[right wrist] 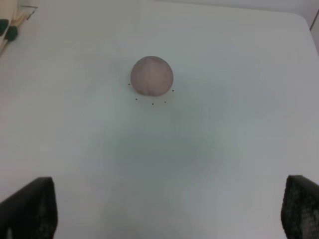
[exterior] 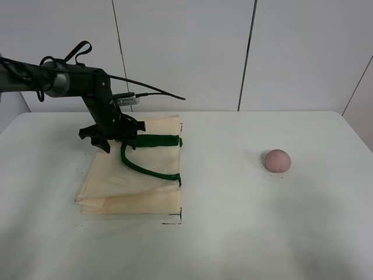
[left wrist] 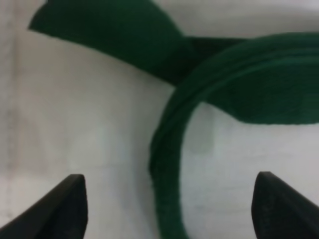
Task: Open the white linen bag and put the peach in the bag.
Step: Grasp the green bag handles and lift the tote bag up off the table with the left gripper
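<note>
The white linen bag (exterior: 134,175) lies flat on the table at the left, its dark green strap handles (exterior: 145,166) on top. My left gripper (exterior: 116,143) is open and hovers low over the bag's far end, above the handles. In the left wrist view the open gripper (left wrist: 169,209) straddles a curved green strap (left wrist: 169,149) on the cream cloth (left wrist: 75,124). The peach (exterior: 277,160) sits alone on the table at the right. In the right wrist view my right gripper (right wrist: 169,209) is open and empty, well short of the peach (right wrist: 152,75).
The white table (exterior: 233,233) reaches to a white panelled wall behind. Small black marks sit at the bag's near corner (exterior: 175,220) and around the peach. A corner of the bag (right wrist: 7,30) shows in the right wrist view. The right arm is out of the exterior view.
</note>
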Robot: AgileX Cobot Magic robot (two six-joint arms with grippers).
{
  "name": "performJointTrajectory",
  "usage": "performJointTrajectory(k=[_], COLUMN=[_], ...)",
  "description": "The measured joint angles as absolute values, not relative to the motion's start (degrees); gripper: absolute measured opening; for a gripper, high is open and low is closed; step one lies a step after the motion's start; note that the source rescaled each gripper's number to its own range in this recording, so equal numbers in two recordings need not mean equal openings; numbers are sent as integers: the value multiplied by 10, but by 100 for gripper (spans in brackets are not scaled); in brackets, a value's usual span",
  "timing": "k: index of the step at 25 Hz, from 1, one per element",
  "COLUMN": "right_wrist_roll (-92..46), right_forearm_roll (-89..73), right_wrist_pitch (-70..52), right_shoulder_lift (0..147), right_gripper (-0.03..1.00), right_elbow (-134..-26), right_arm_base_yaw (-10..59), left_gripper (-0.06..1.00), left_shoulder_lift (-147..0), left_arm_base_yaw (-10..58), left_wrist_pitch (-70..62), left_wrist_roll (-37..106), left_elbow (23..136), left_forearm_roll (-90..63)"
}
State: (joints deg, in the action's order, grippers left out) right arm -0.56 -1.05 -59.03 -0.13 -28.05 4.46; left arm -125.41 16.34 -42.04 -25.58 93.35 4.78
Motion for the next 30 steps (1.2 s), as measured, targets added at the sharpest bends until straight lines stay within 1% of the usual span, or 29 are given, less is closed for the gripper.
performJointTrajectory(k=[5, 12, 14, 15, 17, 18, 19, 21, 22, 23, 30], right_wrist_roll=[-6, -6, -6, -6, -6, -6, -6, -6, -6, -6, -6], right_forearm_roll=[-11, -11, -11, -11, -11, -11, -11, -11, -11, -11, -11], right_wrist_pitch=[-590, -590, -590, -590, -590, -590, -590, -590, -590, -590, -590], right_shoulder_lift=[-1, -1, -1, -1, -1, -1, -1, -1, -1, -1, -1], right_gripper=[100, 100, 100, 100, 100, 100, 100, 100, 100, 100, 100], right_elbow=[-280, -280, -280, -280, -280, -280, -280, -280, -280, -280, -280], right_arm_base_yaw=[45, 45, 45, 45, 45, 45, 45, 45, 45, 45, 45], left_gripper=[95, 93, 92, 90, 80, 71, 58, 28, 10, 0, 0], left_shoulder_lift=[-1262, -1297, -1300, -1300, -1301, -1301, -1301, -1301, -1301, -1301, -1286], left_arm_base_yaw=[170, 170, 170, 170, 170, 171, 171, 172, 172, 172, 172], left_wrist_pitch=[-408, -413, -412, -411, -409, -409, -408, -408, -409, -411, -490], left_wrist_roll=[-284, -288, -288, -288, -288, -289, -289, -289, -289, -289, -266], left_elbow=[934, 934, 934, 934, 934, 934, 934, 935, 936, 937, 990], left_forearm_roll=[72, 78, 78, 78, 77, 76, 75, 74, 74, 75, 82])
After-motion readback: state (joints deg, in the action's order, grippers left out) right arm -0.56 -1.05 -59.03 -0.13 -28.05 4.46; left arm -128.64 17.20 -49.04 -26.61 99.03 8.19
